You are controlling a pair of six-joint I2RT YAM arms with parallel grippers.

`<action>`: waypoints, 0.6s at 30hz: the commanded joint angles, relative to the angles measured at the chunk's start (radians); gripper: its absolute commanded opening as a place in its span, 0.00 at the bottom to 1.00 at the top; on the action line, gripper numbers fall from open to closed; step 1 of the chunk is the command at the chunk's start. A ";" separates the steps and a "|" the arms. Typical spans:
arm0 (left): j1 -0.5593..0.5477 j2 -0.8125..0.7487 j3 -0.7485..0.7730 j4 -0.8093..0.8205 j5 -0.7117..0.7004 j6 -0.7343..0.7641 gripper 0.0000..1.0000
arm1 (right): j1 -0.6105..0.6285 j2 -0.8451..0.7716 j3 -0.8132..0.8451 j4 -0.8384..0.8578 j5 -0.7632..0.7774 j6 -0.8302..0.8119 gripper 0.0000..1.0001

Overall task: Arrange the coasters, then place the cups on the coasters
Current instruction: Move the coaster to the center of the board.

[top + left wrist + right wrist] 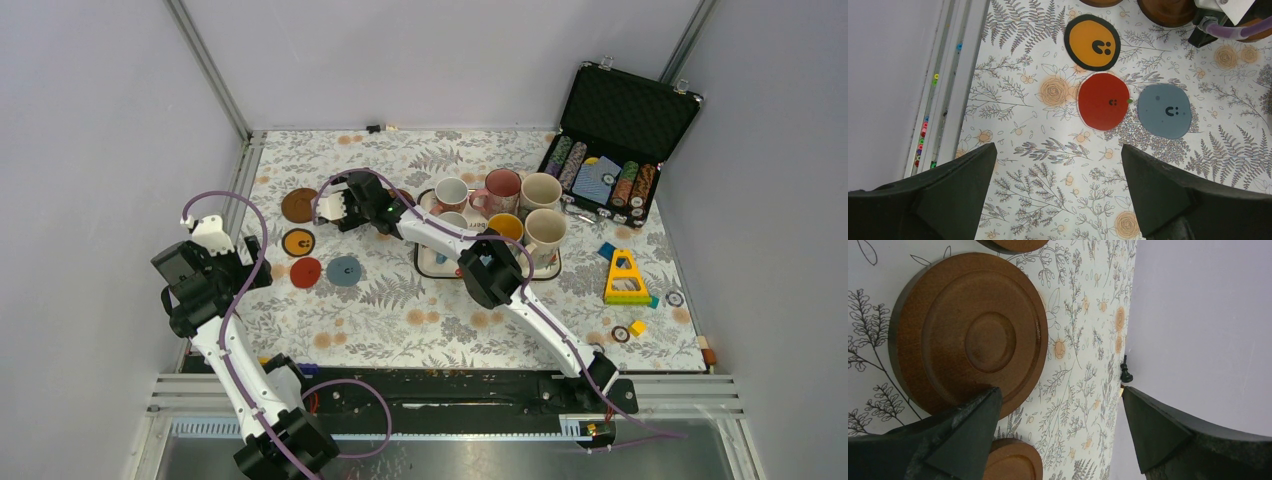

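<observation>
Now, my step: arranging the coasters. No cup stands on a coaster yet, so I judge the task is near its beginning.
Left gripper [1058, 150]: jaws spread wide and holding nothing. It hangs over the tablecloth [1048, 210] at the 9 o'clock side of the table and faces the small coasters.
Right gripper [1060, 390]: jaws also spread wide and empty. It reaches across to about 11 o'clock, over a large brown coaster [968, 335].
Why so open: the brown disc is wide, so I think the fingers need the full opening to go around its rim.
Small coasters: the red coaster [1104, 101] and the grey-blue coaster [1164, 110] lie flat just beside each other. The orange-centred coaster [1092, 42] lies at 12 o'clock of the red one.
Brown coasters: three show in my right wrist view, close together. One finger overlaps the rim of the middle one, but I cannot tell if it touches or only hovers.
Cups [500, 188]: they stand upright and crowded on the tray [430, 270], at about 1 o'clock from the table centre, well apart from the small coasters.
Why they wait: each cup needs its own free coaster first.
Risk: the coasters lie very near to each other, so handles may collide unless I spread them.
Not for this task: the poker chip case [620, 150], at 2 o'clock.
</observation>
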 commanded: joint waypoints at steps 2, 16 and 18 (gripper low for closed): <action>0.007 -0.011 0.007 0.049 0.029 -0.004 0.98 | -0.011 -0.027 -0.017 -0.115 0.006 -0.029 1.00; 0.006 -0.014 0.007 0.049 0.030 -0.004 0.98 | -0.011 -0.059 -0.077 -0.121 0.016 -0.036 1.00; 0.006 -0.015 0.007 0.049 0.030 -0.004 0.98 | -0.011 -0.058 -0.080 -0.124 0.018 -0.036 1.00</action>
